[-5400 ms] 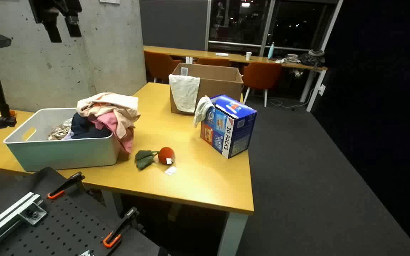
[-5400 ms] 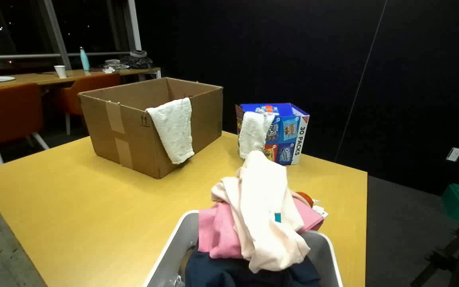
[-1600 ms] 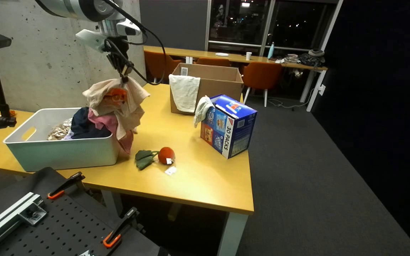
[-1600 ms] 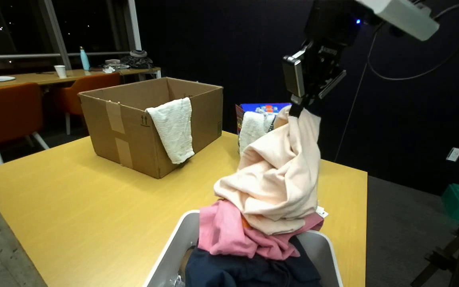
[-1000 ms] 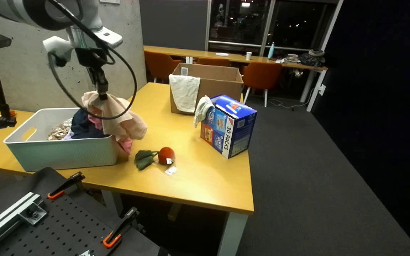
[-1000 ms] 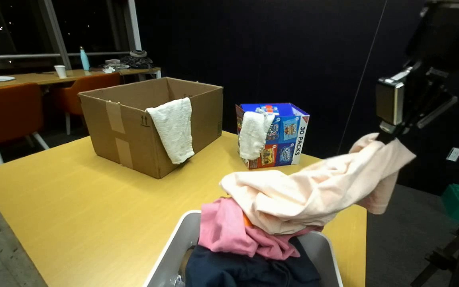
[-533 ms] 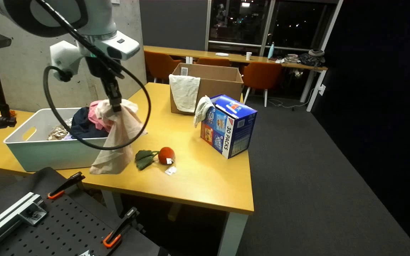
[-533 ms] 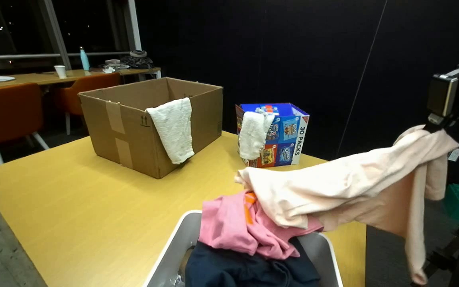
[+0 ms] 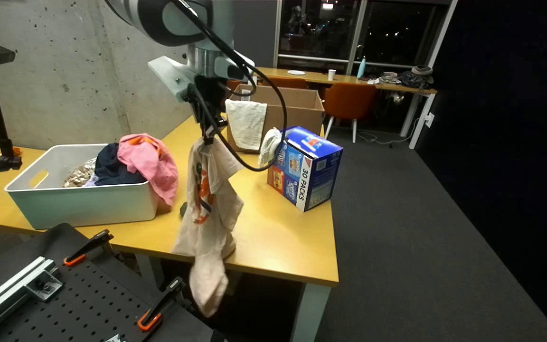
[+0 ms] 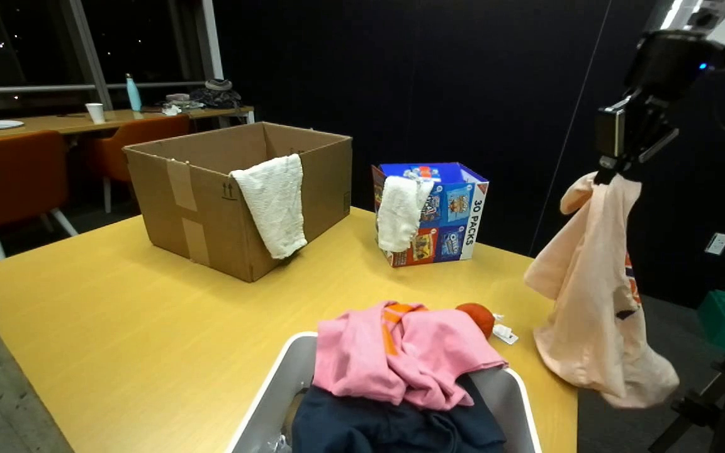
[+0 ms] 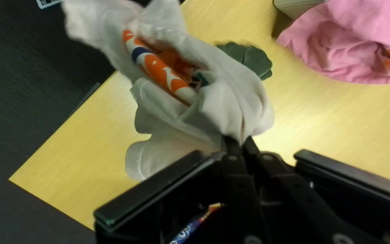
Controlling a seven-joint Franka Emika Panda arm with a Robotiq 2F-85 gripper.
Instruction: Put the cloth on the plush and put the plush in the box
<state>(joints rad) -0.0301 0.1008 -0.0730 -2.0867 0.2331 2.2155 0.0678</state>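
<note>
While the hand clamps the hanging cloth by its top, the plush lies on the counter, left of both in an exterior view, so covering it probably calls for a leftward, downward move.

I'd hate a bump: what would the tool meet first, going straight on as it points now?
Past the cloth the tool grips, probably the yellow tabletop; the partly hidden plush may come first, as depth is unclear.

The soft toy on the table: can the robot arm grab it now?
Probably not yet: the jaws are shut on the pale cloth, and in the wrist view that cloth hides much of the soft toy. Letting go would likely come first.
</note>
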